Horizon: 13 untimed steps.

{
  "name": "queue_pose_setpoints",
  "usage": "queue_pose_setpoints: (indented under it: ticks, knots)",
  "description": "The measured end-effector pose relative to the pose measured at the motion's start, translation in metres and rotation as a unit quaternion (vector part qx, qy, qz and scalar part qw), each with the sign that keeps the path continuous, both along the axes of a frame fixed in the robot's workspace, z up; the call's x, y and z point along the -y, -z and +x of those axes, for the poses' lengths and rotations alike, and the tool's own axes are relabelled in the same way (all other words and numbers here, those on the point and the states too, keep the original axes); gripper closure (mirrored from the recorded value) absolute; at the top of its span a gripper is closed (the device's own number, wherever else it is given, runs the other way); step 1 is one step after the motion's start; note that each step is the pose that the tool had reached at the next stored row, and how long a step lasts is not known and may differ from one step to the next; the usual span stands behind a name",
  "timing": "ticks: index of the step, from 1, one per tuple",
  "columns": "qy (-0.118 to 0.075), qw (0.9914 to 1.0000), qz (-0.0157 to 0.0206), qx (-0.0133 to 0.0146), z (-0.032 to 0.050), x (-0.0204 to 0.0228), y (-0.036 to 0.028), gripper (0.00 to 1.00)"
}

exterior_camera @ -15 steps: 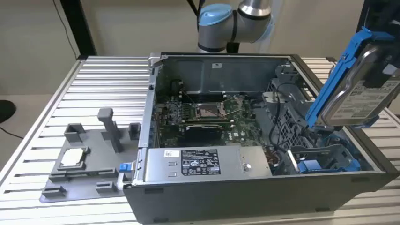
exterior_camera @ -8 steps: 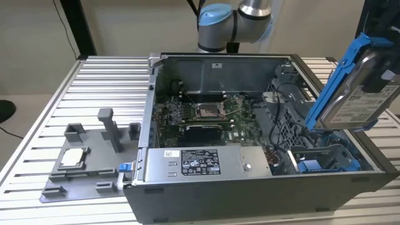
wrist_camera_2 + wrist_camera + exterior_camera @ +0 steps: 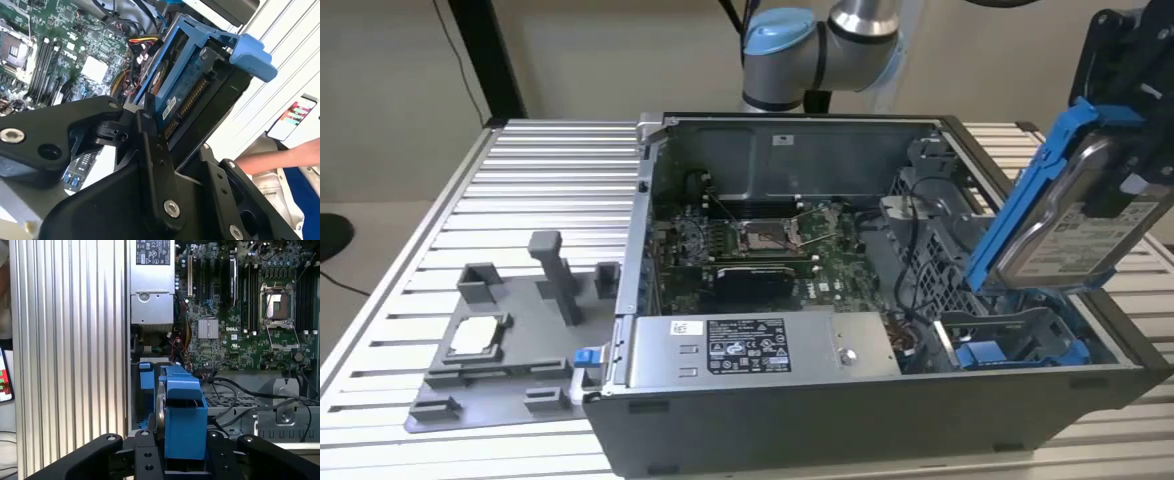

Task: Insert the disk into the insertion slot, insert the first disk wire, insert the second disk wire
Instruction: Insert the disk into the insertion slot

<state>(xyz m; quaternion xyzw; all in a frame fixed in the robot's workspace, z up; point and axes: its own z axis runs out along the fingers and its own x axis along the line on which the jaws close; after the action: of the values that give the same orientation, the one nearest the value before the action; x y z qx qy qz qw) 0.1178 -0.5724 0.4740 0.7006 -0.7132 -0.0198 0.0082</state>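
Observation:
The disk [image 3: 1070, 225], a silver-grey drive with a white label in a bright blue carrier, hangs tilted on end above the open computer case's corner at the exterior view's right. My gripper [image 3: 1137, 140] is shut on it from above. In the second wrist view the black fingers [image 3: 150, 145] clamp the disk [image 3: 172, 97] by its sides. In the first wrist view the carrier's blue end [image 3: 184, 412] sits between the fingers [image 3: 145, 452]. The insertion slot [image 3: 1014, 338], with blue rails, lies open just below the disk. Black cables [image 3: 235, 390] run over the perforated cage beside it.
The case holds a motherboard [image 3: 761, 240] and a power supply [image 3: 747, 345]. A grey fixture tray [image 3: 507, 340] with a small silver chip stands on the slatted table [image 3: 547, 170] at the exterior view's left. A person's arm [image 3: 280, 157] reaches in beside the table.

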Motion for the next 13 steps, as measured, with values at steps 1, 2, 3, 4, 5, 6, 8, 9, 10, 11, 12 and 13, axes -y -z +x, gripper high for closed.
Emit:
queue_pose_setpoints:
  ticks: [1,2,3,4,5,6,8,9,10,11,12,13]
  knots:
    - [0.0,1.0,0.0014,0.0,0.0,0.0018,0.0019,1.0]
    - [0.0,1.0,0.0025,0.0,0.0,0.0034,0.0037,1.0]
    - [0.0,0.99999,0.0034,0.0,0.0001,0.0047,0.0054,1.0]
    - [0.0,0.99999,0.0044,0.0,0.0001,0.006,0.0073,1.0]
    - [0.0,0.99999,0.0051,0.0,0.0001,0.0068,0.0092,1.0]
    - [0.0,0.99998,0.0057,0.0,0.0002,0.0071,0.0108,1.0]
    - [0.0,0.99998,0.0063,0.0,0.0003,0.0076,0.0141,1.0]
    - [0.0,0.99998,0.0067,0.0,0.0004,0.0078,0.0156,1.0]
    - [0.0,0.99998,0.0067,0.0,0.0004,0.0078,0.0164,1.0]
    - [0.0,0.99998,0.0066,0.0,0.0004,0.0078,0.0163,1.0]
    - [0.0,0.99998,0.0066,0.0,0.0004,0.0078,0.0163,1.0]
    - [0.0,0.99998,0.0066,0.0,0.0004,0.0078,0.0163,1.0]
